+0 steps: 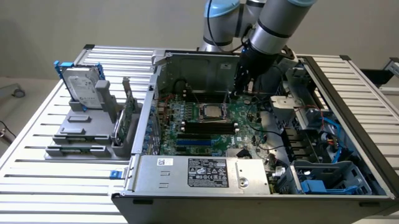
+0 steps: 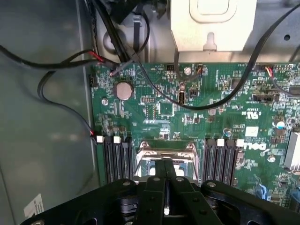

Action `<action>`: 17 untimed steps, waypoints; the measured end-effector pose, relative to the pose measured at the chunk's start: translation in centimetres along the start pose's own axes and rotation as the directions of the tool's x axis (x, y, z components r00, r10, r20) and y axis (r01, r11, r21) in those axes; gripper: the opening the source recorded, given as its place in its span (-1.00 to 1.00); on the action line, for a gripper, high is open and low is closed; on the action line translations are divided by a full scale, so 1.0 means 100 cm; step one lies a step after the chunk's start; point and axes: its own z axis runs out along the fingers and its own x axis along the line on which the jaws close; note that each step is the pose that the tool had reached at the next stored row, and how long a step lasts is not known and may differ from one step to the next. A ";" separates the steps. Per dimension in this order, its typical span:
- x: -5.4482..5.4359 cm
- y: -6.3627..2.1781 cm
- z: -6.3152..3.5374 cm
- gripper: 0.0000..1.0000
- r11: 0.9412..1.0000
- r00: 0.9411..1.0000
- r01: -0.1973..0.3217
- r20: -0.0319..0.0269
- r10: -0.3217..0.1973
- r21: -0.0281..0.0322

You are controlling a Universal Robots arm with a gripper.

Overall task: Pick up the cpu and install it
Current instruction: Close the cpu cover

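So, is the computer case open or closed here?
Open. The computer case lies on its side with no side panel on top, and the motherboard inside is exposed.

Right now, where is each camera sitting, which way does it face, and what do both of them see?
Exterior view: off the arm, high above the table, looking down into the open computer case; the arm and gripper enter from the far side.
Wrist view: on the wrist, looking along the shut fingers at the motherboard.
Shared: the motherboard and its CPU socket.
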 end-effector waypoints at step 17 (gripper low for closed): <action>-0.002 -0.0354 0.0169 -0.79 1.000 1.000 -0.001 -0.001 0.001 0.010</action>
